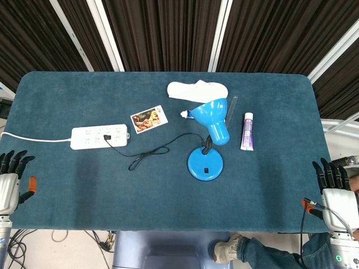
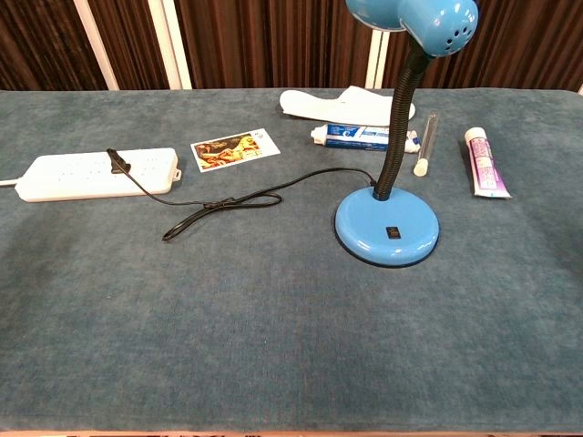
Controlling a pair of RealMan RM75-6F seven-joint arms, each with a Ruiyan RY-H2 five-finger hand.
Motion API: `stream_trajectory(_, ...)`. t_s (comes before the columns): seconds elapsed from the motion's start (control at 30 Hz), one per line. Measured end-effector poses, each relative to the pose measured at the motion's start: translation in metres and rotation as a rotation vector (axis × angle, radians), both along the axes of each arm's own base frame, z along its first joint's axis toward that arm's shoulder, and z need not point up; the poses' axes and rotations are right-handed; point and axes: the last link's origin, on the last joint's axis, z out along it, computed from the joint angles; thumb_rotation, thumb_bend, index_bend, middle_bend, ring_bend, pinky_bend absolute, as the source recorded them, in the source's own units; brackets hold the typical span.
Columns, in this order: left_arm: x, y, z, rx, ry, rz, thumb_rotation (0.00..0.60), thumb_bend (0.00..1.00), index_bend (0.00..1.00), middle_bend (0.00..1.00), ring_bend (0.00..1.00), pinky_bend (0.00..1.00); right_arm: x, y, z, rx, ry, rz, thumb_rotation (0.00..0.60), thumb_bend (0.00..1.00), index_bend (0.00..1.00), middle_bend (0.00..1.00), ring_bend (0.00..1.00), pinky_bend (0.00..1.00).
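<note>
I'm looking down on the blue-covered table [image 1: 56, 190], and nothing on it is in my grasp. My left hand [image 1: 12, 179] sits at the near left edge with its fingers spread and nothing between them. My right hand [image 1: 335, 196] sits at the near right edge, also spread and holding nothing. Neither one shows in the chest view, so I judge them from above only.

Biggest thing ahead is the blue desk lamp [image 1: 206, 162]. It stands well ahead of and inward from my right hand, round base flat on the table, neck curved up, shade tilted over. Its black cord [image 1: 151, 150] runs away from the base toward my left side and is plugged into the white power strip [image 1: 100, 136], which lies ahead of my left hand and well apart from it. So the plug is already in. I can see a small switch on the lamp base in the chest view, but I cannot tell whether the lamp is lit.

Beyond the lamp lies a white folded cloth [image 1: 197, 89]. Ahead of my right hand, just beside the lamp, rests a purple tube [image 1: 247, 131]. A picture card [image 1: 149, 119] lies beyond the strip. My reading: both hands are parked, and any reaching is not yet begun.
</note>
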Motion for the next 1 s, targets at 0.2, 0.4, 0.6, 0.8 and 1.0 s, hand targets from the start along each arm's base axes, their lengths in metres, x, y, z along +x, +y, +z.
stream_trajectory(0.2,0.0004,-0.0001,-0.0002,-0.002,0.004,-0.003,0.600,0.53,0.22,0.10,0.01,0.00,-0.0005,-0.0001,-0.0006,0.005,-0.001,-0.004,0.600,0.19,0.06,0.02,0.00,0.00)
stream_trajectory(0.4,0.0008,-0.0009,0.0007,0.004,0.002,-0.007,0.600,0.53,0.22,0.10,0.01,0.00,0.0009,0.0010,0.0008,0.000,-0.006,0.000,0.600,0.19,0.06,0.02,0.00,0.00)
stream_trajectory(0.6,0.0001,-0.0004,0.0005,0.003,0.001,-0.002,0.600,0.53,0.22,0.10,0.01,0.00,-0.0007,0.0004,0.0023,-0.002,-0.013,-0.010,0.600,0.19,0.06,0.02,0.00,0.00)
stream_trajectory(0.8,0.0005,-0.0011,0.0003,0.002,0.001,-0.004,0.600,0.53,0.22,0.10,0.01,0.00,0.0007,0.0013,0.0030,0.005,-0.025,-0.004,0.600,0.19,0.06,0.02,0.00,0.00)
stream_trajectory(1.0,0.0003,0.0000,-0.0002,-0.001,-0.003,0.000,0.600,0.53,0.22,0.10,0.01,0.00,0.0039,0.0035,0.0005,0.032,-0.054,0.003,0.600,0.19,0.06,0.02,0.06,0.01)
